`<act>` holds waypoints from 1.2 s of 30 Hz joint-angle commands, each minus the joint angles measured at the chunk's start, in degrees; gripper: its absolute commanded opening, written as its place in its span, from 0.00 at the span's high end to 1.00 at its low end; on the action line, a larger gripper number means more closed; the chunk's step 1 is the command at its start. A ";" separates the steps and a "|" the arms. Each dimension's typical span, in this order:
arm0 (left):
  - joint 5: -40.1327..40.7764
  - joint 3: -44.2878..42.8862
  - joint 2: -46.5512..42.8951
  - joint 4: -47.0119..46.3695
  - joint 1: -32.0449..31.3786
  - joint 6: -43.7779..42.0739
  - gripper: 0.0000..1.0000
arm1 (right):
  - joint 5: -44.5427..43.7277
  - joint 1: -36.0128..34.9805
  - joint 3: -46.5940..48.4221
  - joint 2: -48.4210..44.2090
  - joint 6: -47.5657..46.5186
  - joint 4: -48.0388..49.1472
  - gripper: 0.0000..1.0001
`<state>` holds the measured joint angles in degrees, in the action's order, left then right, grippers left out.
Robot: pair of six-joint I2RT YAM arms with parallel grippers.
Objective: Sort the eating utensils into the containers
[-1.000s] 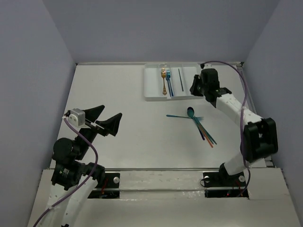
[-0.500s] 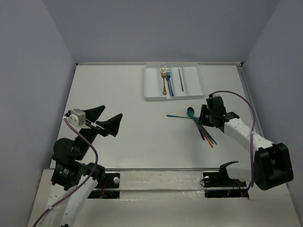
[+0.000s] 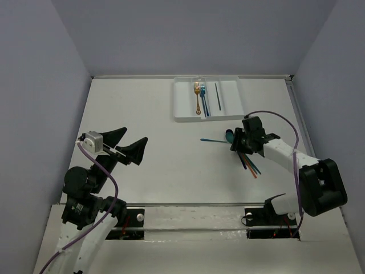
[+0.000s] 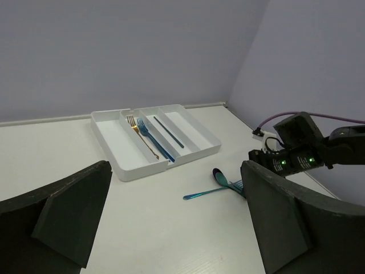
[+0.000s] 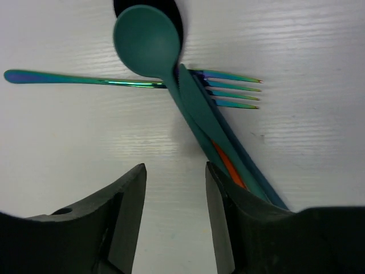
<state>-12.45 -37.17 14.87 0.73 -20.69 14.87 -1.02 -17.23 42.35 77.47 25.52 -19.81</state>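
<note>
The 2 right fingers [image 5: 122, 222] stand parted, empty; the teal spoon [image 5: 149, 48] lies upper centre, above their gap.

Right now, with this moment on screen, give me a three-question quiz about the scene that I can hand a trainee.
1. True or false: the white tray holds a gold fork.
2. The right claw is: A) inside the tray, B) open above the loose utensils, C) clamped shut.
3. Fill in: the teal spoon crosses an iridescent ____.
Key: 1 true; 2 B; 3 fork.
</note>
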 commanded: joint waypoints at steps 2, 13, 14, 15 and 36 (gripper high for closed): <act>-0.82 -1.77 0.42 -2.40 -0.32 -0.11 0.01 | 3.47 -4.29 3.00 4.78 3.31 8.21 0.41; -1.26 -1.68 0.86 -2.49 -0.32 -0.11 0.01 | -10.13 -5.53 4.76 3.13 3.31 3.83 0.63; -1.35 -1.68 0.77 -2.49 -0.32 -0.02 0.01 | -12.58 -5.53 4.41 1.47 3.31 3.03 0.65; -1.44 -1.68 0.77 -2.58 -0.32 -0.11 0.01 | -13.74 -5.53 4.06 0.76 3.48 1.63 0.66; -1.09 -1.86 -1.16 -2.49 -1.90 -0.02 0.01 | -12.09 0.71 4.41 3.39 2.08 -8.22 0.71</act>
<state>-13.08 -37.17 14.68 0.73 -21.96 14.90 -13.37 -16.88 44.95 81.45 28.51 -26.20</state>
